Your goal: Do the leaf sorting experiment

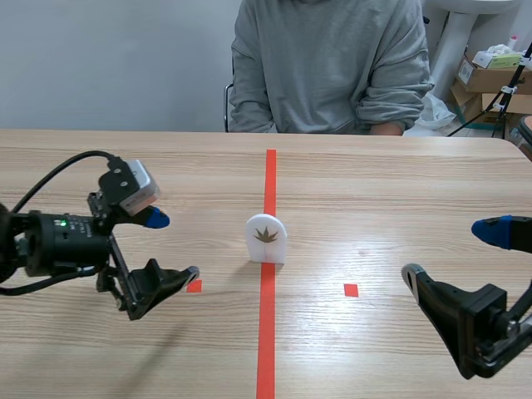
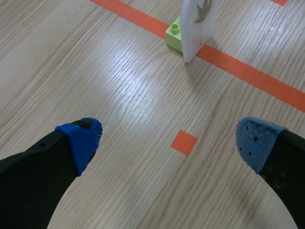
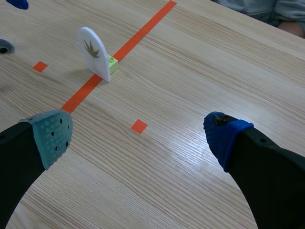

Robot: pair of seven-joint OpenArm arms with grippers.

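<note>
Over table (image 1: 374,183) — left end effector (image 1: 174,246) wide open, empty.

Bright, even overhead light. My left gripper (image 1: 175,245) throws a soft, diffuse shadow on the table (image 1: 374,191) at lower left of the scene view; the leaf card (image 1: 266,238) casts only a faint one. In the wrist views, pale glare (broad, not harsh) streaks the wood ahead of that gripper and of my right gripper (image 3: 138,137).
</note>
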